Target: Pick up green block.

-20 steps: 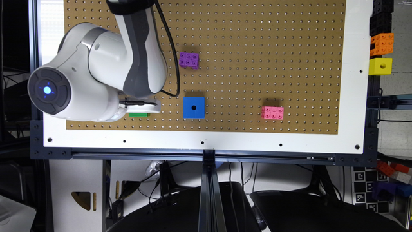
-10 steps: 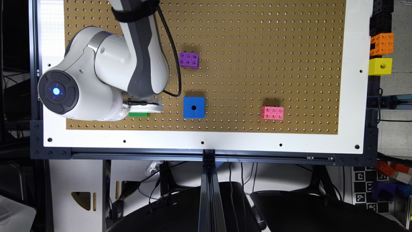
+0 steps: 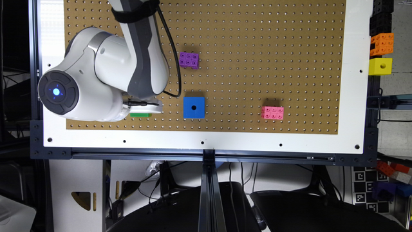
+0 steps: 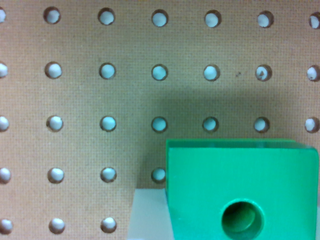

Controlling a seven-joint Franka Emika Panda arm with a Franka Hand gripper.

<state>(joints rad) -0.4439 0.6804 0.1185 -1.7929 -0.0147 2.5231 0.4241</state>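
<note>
Facing: the green block [image 4: 242, 192] shows its holed face to the wrist camera, the round dark hole near the middle of that face; it is a cube, so no long axis stands out.
Green block, place: on the pegboard [image 3: 257, 38], near its edge toward the exterior view's left, with only a thin green strip [image 3: 140, 114] peeking out beneath the white part of the gripper [image 3: 146, 108].
Gripper: closed on the green block; a pale grey shape sits against one side of the block in the wrist view.
Wrist view adds: part of the block's holed face, its sharp edges, its shadow on the board, and rows of peg holes close up.
Exterior view adds: the arm [image 3: 106, 80] bent over the block, the blue cube [image 3: 193, 107] beside it toward the exterior view's right, a purple brick [image 3: 189, 60], a pink brick [image 3: 272, 113], and a yellow cube [image 3: 380, 66] with an orange brick [image 3: 381, 44] off the board's far edge.
Surface: brown perforated board with a white border, mounted on a dark metal-framed desk [image 3: 206, 154].
Room: cables and dark chairs below the frame.
</note>
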